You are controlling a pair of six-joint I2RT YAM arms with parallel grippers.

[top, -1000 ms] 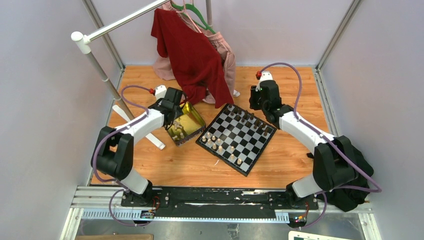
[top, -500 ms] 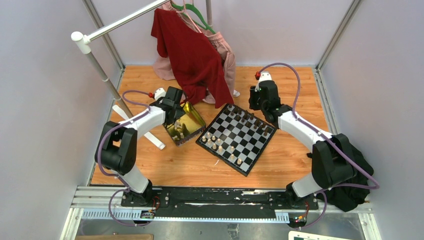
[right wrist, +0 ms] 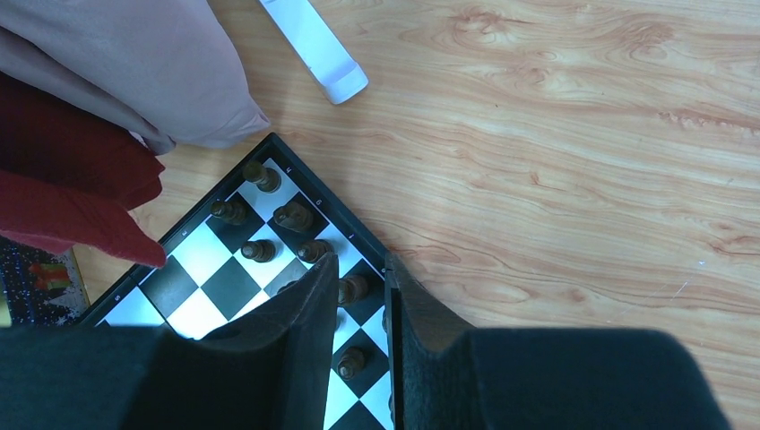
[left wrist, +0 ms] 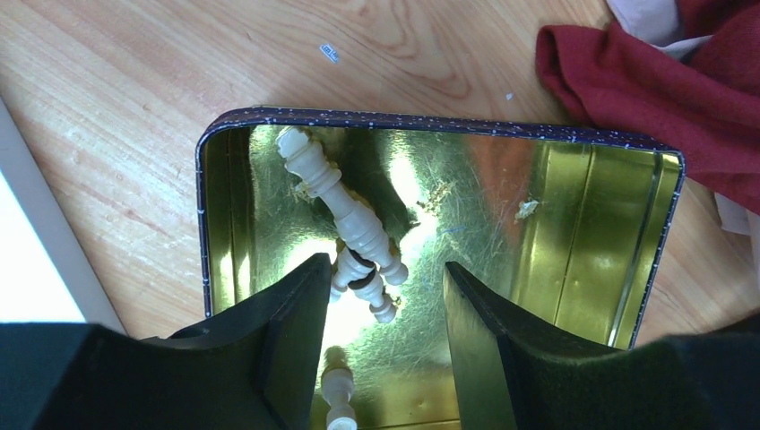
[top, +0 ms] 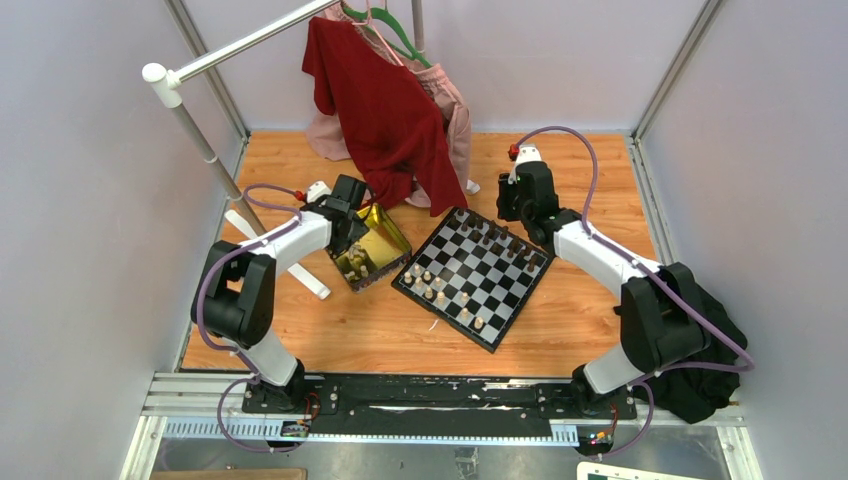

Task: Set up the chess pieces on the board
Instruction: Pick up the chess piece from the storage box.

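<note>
Top external view: the board (top: 497, 303) lies turned like a diamond on the wooden desk (top: 330, 335), with the gold tin (top: 378, 243) just beside its left corner. A few cream pieces (top: 430, 285) stand along the board's near-left edge, and dark pieces (top: 500, 240) stand along the far-right edge. A red garment (top: 385, 110) hangs from a rack at the back, its hem reaching down near the tin and the board's far corner.

The left tool (left wrist: 381, 269) hangs over the open tin with its fingers spread wide — nothing is between them. Below, in the left wrist view, several cream pieces lie on their sides in a loose cluster on the shiny tin floor, the longest slanting toward the far-left corner and one more lying at the near edge of the view.

The right tool (right wrist: 360, 264) is over the far corner of the board. Its fingers stand close together with only a narrow gap, and two dark pieces show within that gap — whether either is pinched or merely standing on the square below, I cannot tell. Other dark pieces stand upright on the squares around it.
</note>
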